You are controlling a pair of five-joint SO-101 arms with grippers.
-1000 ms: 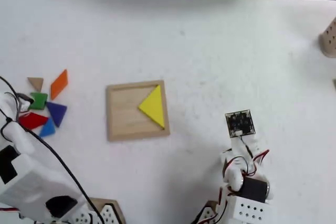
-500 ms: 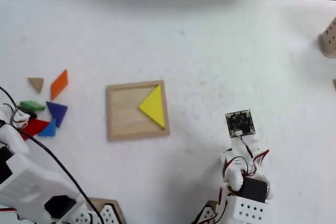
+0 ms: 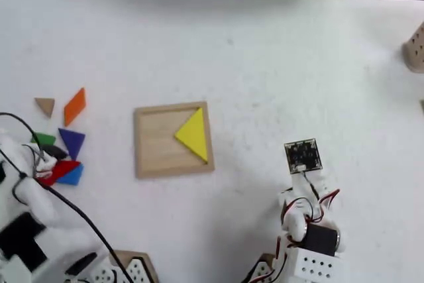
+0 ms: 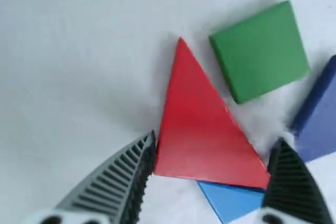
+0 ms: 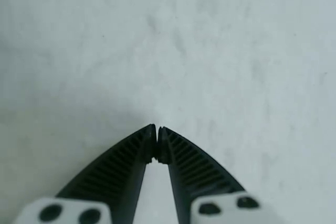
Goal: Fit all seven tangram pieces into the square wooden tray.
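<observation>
Left gripper: your jaws are set wide and pinch the red triangle, one tip against each end of its edge nearest the wrist camera.
Red triangle: it sits at the table's left edge in the high view, and its edge covers part of the light blue triangle.
Green square: it lies just beyond the red triangle's far point, close to it but apart.
Dark blue triangle: you see it between the green square and the tray, just beside the red piece.
Orange parallelogram and tan small triangle: they lie side by side, farther up the table than the rest of the cluster.
Square wooden tray: it lies flat near the table's middle, well apart from the loose pieces.
Yellow large triangle: it lies inside the tray, long edge against the wall on the right arm's side.
Right gripper: your jaws are pressed together above the bare white table.
Right arm: it is at the near edge, off to the tray's right.
</observation>
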